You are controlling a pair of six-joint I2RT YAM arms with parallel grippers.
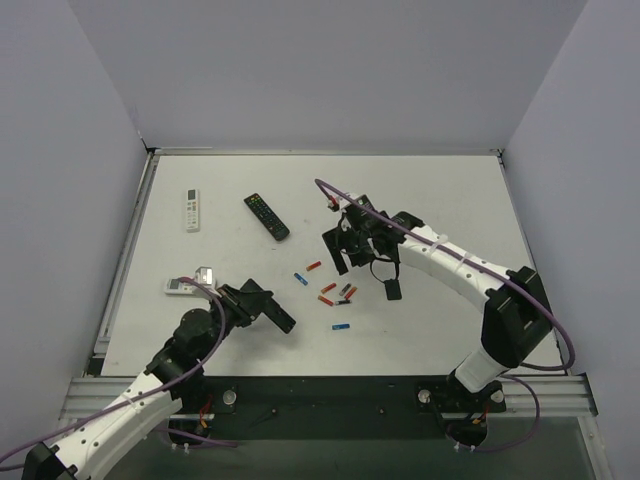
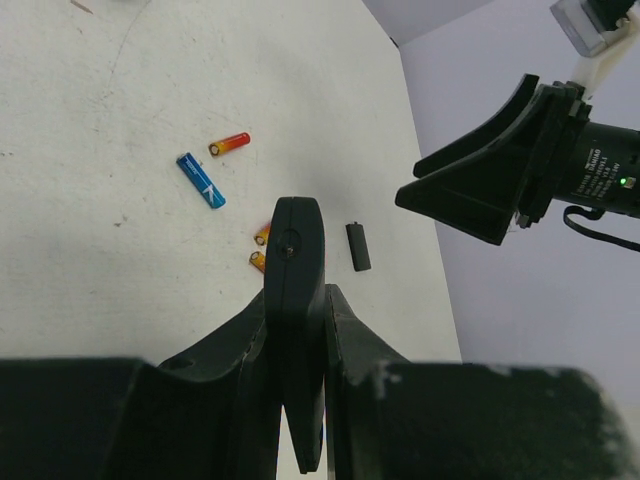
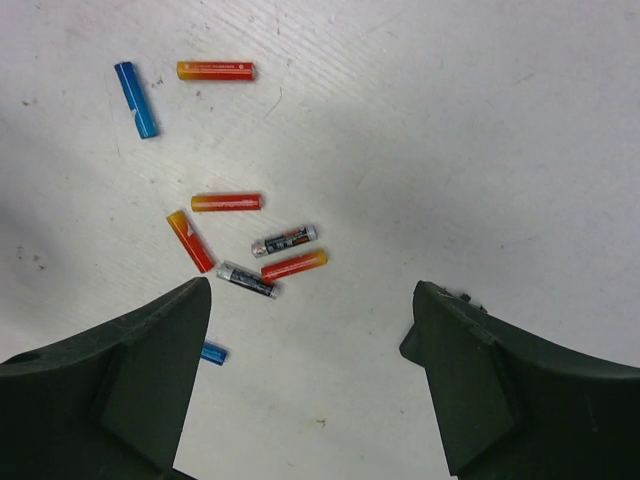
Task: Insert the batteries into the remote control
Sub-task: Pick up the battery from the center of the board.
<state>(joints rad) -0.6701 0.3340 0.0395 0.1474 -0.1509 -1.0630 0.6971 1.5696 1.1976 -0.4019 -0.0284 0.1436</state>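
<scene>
Top external: L arm reached fwd, left gripper (image 1: 266,311) clamped on remote control (image 1: 284,322). Right gripper (image 3: 310,295) gaped empty above batteries (image 3: 227,201).

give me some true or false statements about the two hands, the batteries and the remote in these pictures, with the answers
1. The left hand is shut on the slim black remote. True.
2. The right hand holds a battery. False: it is open and empty, above the batteries lying on the table.
3. Every battery is red-orange. False: a blue battery lies among them, and two are dark.
4. The small black cover lies on the table, apart from the remote. True.
</scene>
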